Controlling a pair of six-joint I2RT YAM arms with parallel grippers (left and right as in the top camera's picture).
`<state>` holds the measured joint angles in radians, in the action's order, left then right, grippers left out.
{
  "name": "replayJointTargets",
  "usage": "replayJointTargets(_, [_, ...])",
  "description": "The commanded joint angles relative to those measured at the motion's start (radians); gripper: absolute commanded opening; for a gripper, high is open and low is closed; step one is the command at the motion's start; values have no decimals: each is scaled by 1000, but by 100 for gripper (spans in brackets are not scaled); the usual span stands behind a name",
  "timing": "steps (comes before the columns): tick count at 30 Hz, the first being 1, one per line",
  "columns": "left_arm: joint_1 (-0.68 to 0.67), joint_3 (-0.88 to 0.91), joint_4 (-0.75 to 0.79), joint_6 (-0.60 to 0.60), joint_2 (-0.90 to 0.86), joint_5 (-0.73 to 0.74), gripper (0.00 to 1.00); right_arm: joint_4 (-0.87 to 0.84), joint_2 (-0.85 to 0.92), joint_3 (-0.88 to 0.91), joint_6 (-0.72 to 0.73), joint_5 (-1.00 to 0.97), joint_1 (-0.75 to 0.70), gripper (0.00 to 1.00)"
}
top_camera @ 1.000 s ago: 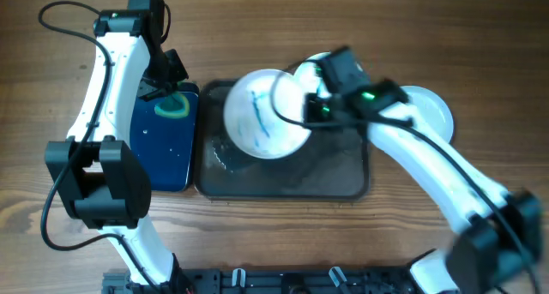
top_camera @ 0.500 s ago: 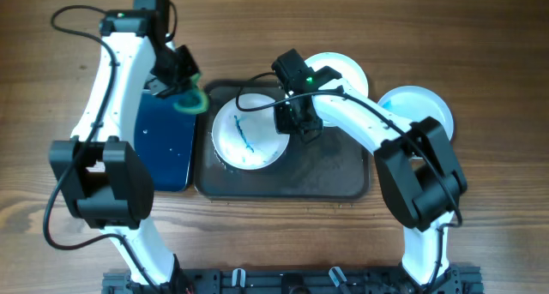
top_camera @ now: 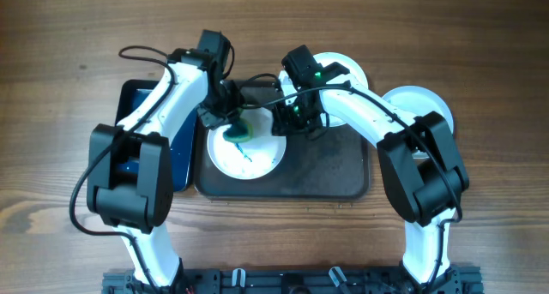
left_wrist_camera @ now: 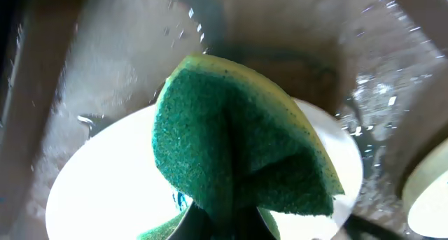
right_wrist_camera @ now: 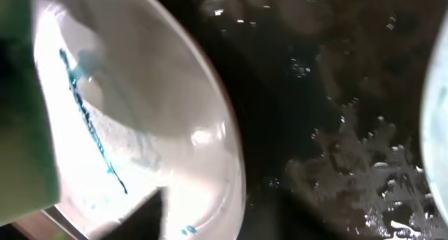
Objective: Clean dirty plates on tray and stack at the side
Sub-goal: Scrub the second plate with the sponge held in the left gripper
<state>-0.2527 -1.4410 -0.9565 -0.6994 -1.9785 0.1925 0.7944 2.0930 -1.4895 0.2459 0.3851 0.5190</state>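
Note:
A white plate [top_camera: 249, 153] with a teal streak lies flat on the left half of the dark tray [top_camera: 330, 170]. My left gripper [top_camera: 232, 123] is shut on a folded green sponge [top_camera: 235, 131], which hangs over the plate's back part; the left wrist view shows the sponge [left_wrist_camera: 231, 149] above the plate [left_wrist_camera: 98, 191]. My right gripper [top_camera: 296, 118] is open at the plate's right rim [right_wrist_camera: 234, 163], one fingertip [right_wrist_camera: 136, 215] over the plate's face. A second plate [top_camera: 343, 71] sits at the tray's back right. A third plate [top_camera: 425, 110] rests on the table to the right.
A smaller glossy black-and-blue tray [top_camera: 137, 123] lies left of the dark tray, under the left arm. The dark tray's floor is wet with droplets [right_wrist_camera: 364, 163]. Bare wooden table surrounds both trays.
The left arm swung right from the small tray, carrying the sponge over the streaked plate. The right gripper set that plate down flat on the tray and its jaws opened.

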Motion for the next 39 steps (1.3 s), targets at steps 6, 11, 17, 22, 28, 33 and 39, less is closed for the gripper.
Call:
replayJointTargets(6, [61, -6, 10, -38, 58, -7, 4, -67, 19, -24, -273, -78, -2, 33])
replayJointTargets(11, [137, -6, -10, -20, 121, -32, 4, -93, 29, -24, -328, -79, -2, 31])
replayJointTargets(17, [177, -4, -34, 8, 129, -29, 4, -95, 71, -23, -349, -77, -1, 25])
replayJointTargets(22, [170, -3, -38, 45, 129, -33, 4, -90, 83, -23, -232, -72, 3, 4])
replayJointTargets(28, [140, 18, -40, 45, 129, -33, 4, 2, 82, -26, 225, -230, 2, 4])
replayJointTargets(33, [50, 113, 48, 43, 129, -33, 4, -1, 82, -25, 160, -174, 2, 4])
replayJointTargets(39, [-58, 296, 251, 41, 129, -64, 4, -1, 82, -25, 146, -174, 2, 4])
